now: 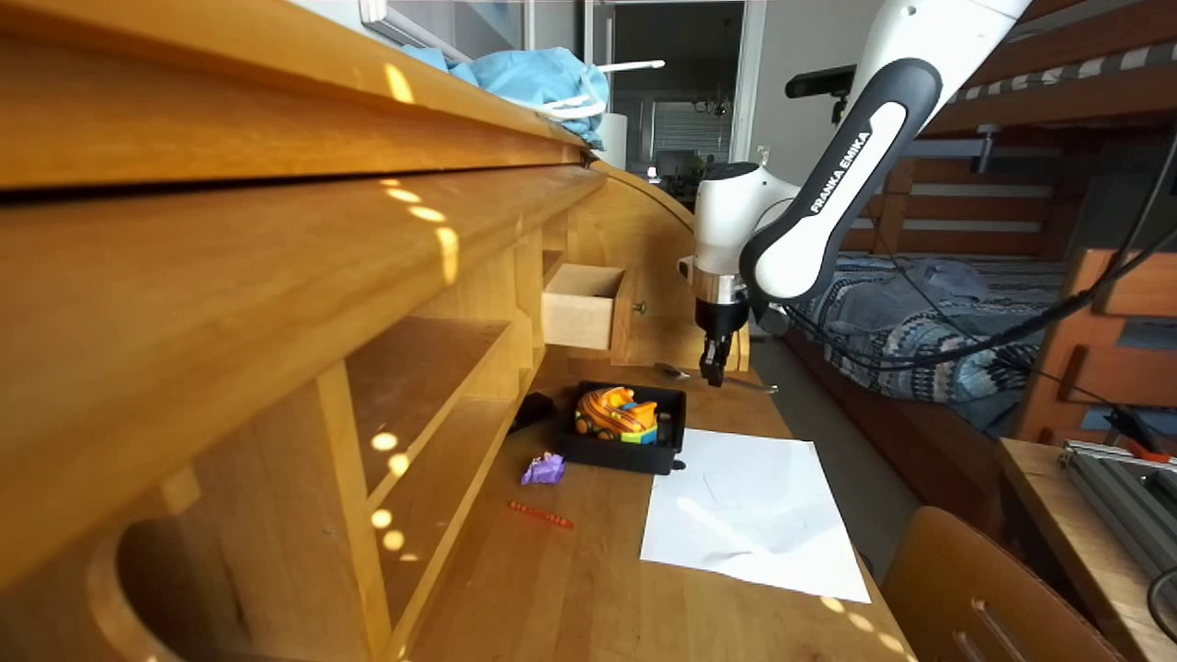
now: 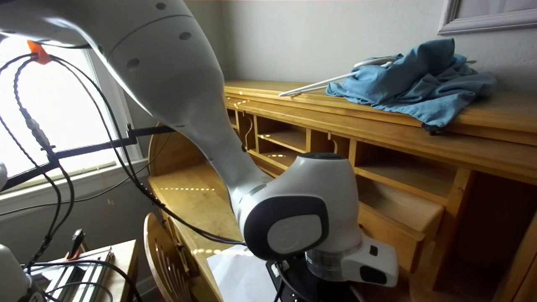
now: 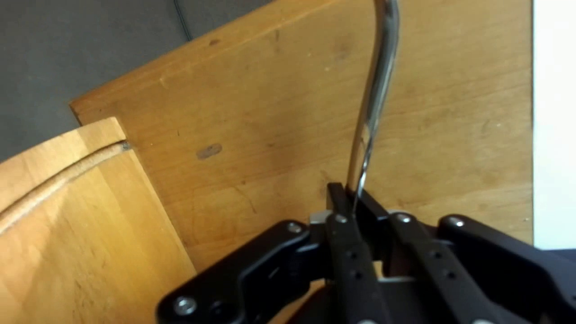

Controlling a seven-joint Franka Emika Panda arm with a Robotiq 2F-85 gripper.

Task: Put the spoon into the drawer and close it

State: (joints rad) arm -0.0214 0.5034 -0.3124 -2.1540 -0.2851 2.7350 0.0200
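The silver spoon (image 3: pixel 375 99) is pinched between the fingertips of my gripper (image 3: pixel 353 193). Its handle points away to the top of the wrist view. In an exterior view, the gripper (image 1: pixel 713 368) points down, with the spoon's bowl (image 1: pixel 672 371) to its left and the handle (image 1: pixel 756 385) to its right, near the desk's far end. It looks to be a little above the desk. The pale wood drawer (image 1: pixel 581 317) is pulled out, open at the top, left of the gripper and higher. Its front (image 2: pixel 392 235) also shows in an exterior view. There the fingers and spoon are out of frame.
A black tray (image 1: pixel 602 455) with an orange toy (image 1: pixel 616 416) stands below the drawer. A purple wrapper (image 1: pixel 544 469), a red crayon (image 1: pixel 541 514) and white paper (image 1: pixel 754 510) lie on the desk. The curved desk side panel (image 3: pixel 103 225) rises close to the gripper.
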